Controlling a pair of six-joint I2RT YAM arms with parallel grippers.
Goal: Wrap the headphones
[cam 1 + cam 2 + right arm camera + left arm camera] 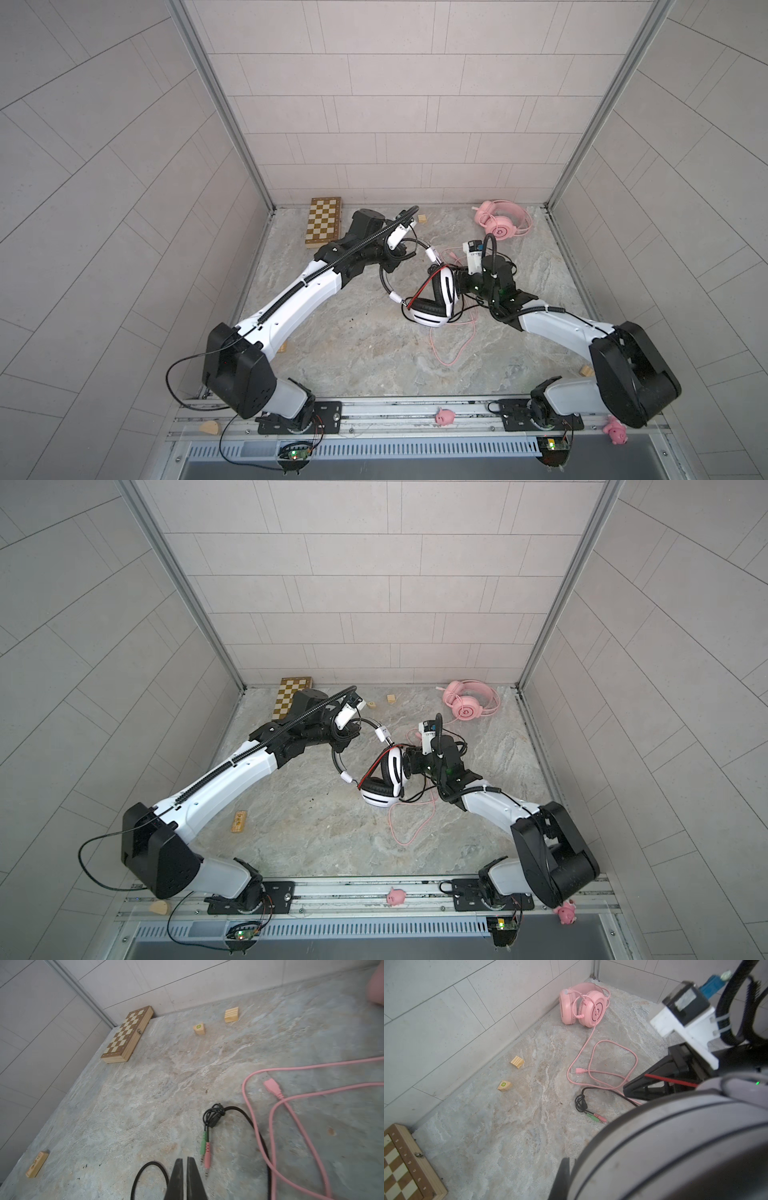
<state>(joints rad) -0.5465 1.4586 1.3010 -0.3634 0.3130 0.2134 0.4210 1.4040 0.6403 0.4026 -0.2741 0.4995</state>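
The white headset with black stripes and black padded ear cups sits mid-table between the two arms, its cups low on the marbled grey stone tabletop and its wide grey and black headband arching up towards the left arm; the left gripper is closed right at that headband and appears to pinch it, though the contact itself is hidden. The right gripper sits just beside the upper ear cup; its jaws are pressed together with nothing visible between them.

The black braided cord with green and pink jack plugs trails loose on the table, partly knotted near the plugs; a red strand crosses the cups. The all-pink headset lies in the far corner, well apart; its pink cord sprawls in loops that cross the black one.

The headset looks light and rigid in its shells, springy in the band; the band or a cup rim gives the firmest hold. The cord is limp and thin, likely to slip from closed jaws and to snag the pink loops; gripping it near the knot seems safest.
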